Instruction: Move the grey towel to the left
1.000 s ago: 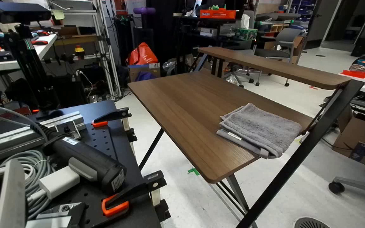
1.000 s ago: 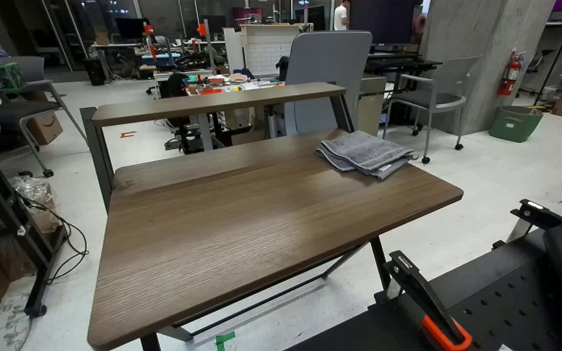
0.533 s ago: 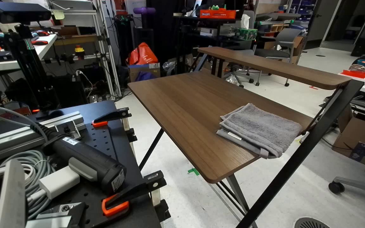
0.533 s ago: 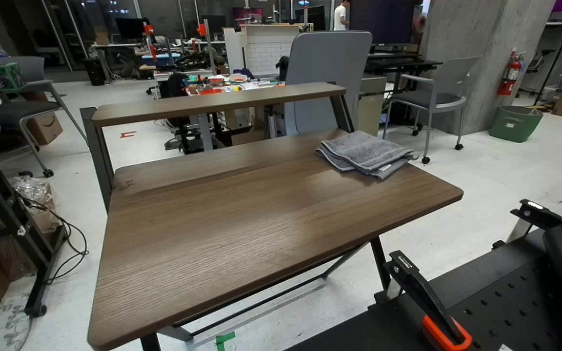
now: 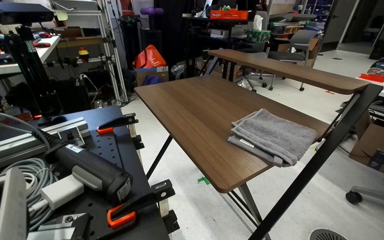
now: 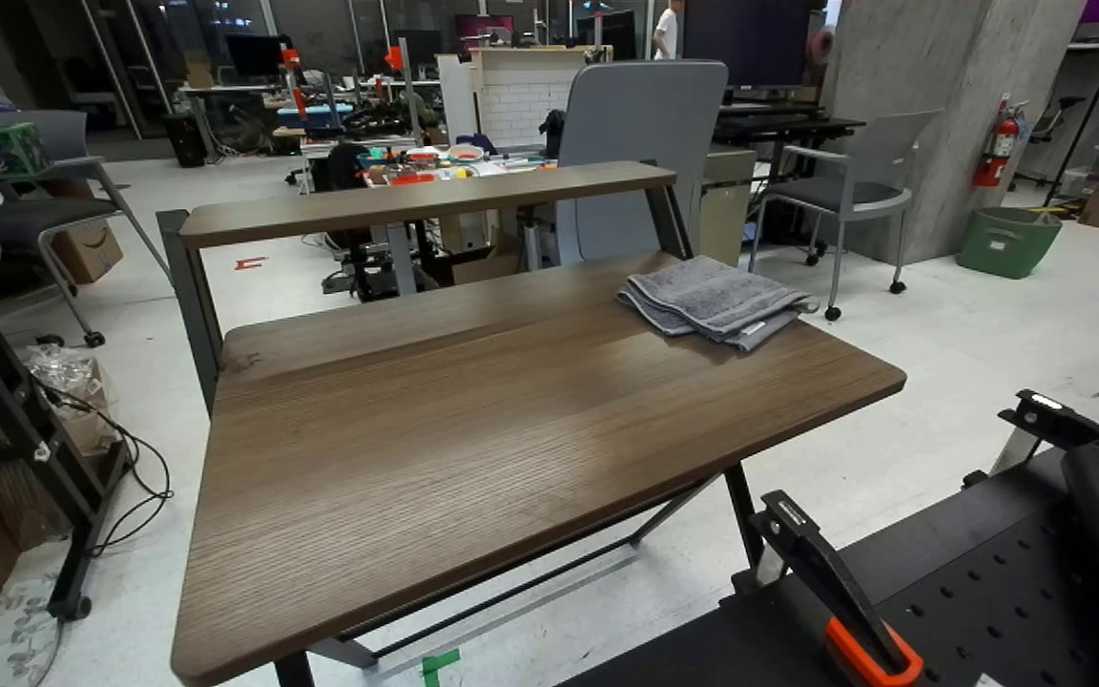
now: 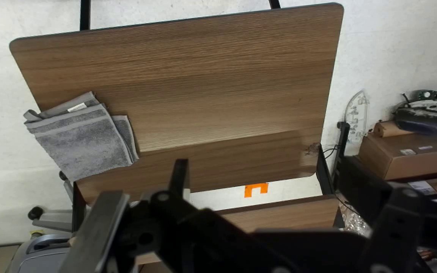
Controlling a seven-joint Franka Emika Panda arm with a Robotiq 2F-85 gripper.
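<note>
The grey towel (image 5: 273,135) lies folded on the brown tabletop (image 5: 188,103), partly over one short edge. It also shows at the far right of the tabletop (image 6: 435,448) in an exterior view, as a layered grey cloth (image 6: 712,296). In the wrist view the towel (image 7: 82,142) lies at the left end of the tabletop (image 7: 211,76), its white tag facing the top of the picture. My gripper (image 7: 265,168) is open, its two dark fingers wide apart with nothing between them. It is above the table, away from the towel. The gripper is out of view in both exterior views.
A raised shelf (image 5: 285,70) runs along one long side of the table, on dark slanted posts (image 5: 318,160). A black bench (image 5: 112,150) with orange-handled clamps (image 5: 122,218), a dark cylindrical tool (image 5: 88,170) and cables stands beside the table. Chairs (image 6: 845,191) stand behind.
The towel and the table have not moved. A person far in the background has shifted slightly.
</note>
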